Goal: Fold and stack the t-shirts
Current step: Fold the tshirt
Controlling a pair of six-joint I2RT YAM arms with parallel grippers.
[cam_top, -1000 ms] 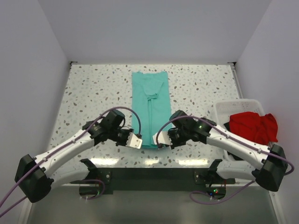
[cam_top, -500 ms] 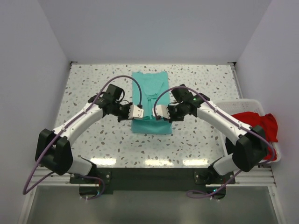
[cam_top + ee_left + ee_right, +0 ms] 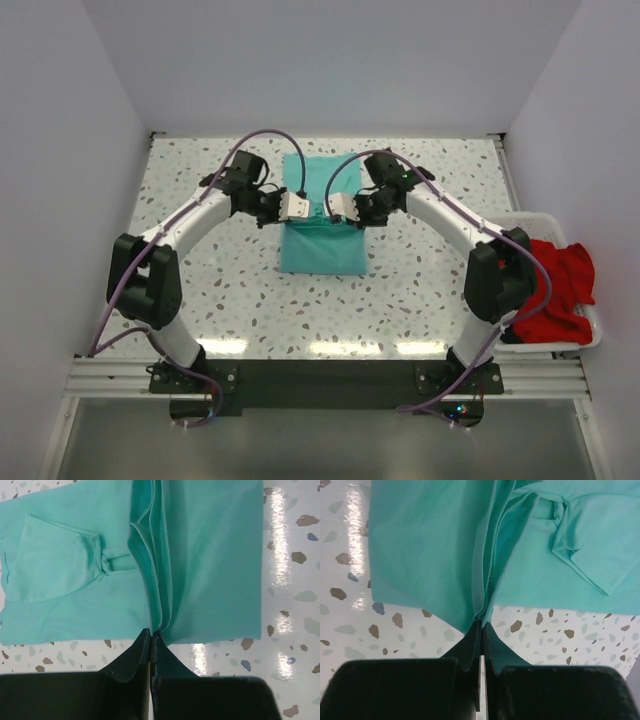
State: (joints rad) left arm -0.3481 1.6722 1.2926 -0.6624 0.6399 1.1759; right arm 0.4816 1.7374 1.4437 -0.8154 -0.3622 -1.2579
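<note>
The left gripper (image 3: 151, 634) has its jaws clenched on bunched layers at one edge of the teal-green t-shirt (image 3: 210, 565). The right gripper (image 3: 482, 626) pinches the opposite edge in the same way. The shirt is a partly folded, bunched strip in the middle of the tabletop (image 3: 200, 290), nearer the far edge. The red t-shirt (image 3: 555, 285) hangs crumpled over the white basket (image 3: 570, 343) at the right edge, and the right arm hides part of it.

Two t-shirts were in play: one teal t-shirt (image 3: 322, 240), one red t-shirt (image 3: 555, 280). There was a single white basket (image 3: 535, 218), one speckled bench (image 3: 200, 290), and two robot arms: left arm (image 3: 190, 225), right arm (image 3: 450, 220).
</note>
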